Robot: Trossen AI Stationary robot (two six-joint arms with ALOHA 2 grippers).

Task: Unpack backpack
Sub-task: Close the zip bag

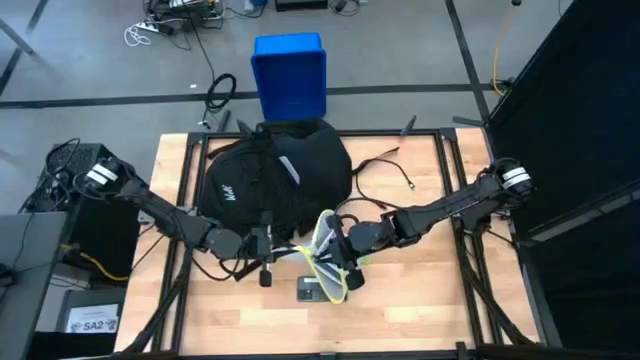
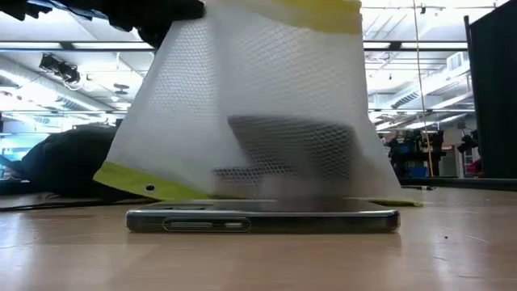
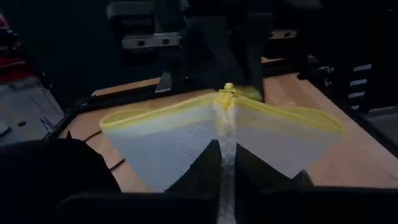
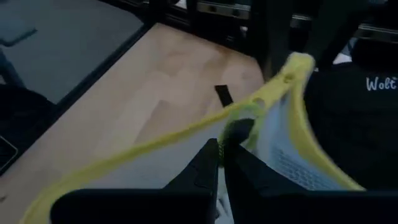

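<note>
Hands [image 1: 268, 243] [image 1: 340, 243] pinching mesh pouch [image 1: 328, 250] above phone [image 1: 311, 289], backpack [image 1: 275, 170] behind

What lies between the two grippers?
In the high view, a white mesh pouch with yellow trim hangs between the left gripper and right gripper.

One backpack [image 1: 275, 170], one mesh pouch [image 1: 328, 250] (yellow-trimmed), one phone [image 1: 310, 290] — one blue box [image 1: 290, 75].

I was working in a big open lab or workshop hall: grey concrete floor [image 1: 400, 40] strewn with cables [image 1: 170, 20], a framed wooden counter [image 1: 420, 300], and, beyond it, exposed ceiling beams [image 2: 436, 48] with strip lighting and equipment racks [image 2: 416, 153].
</note>
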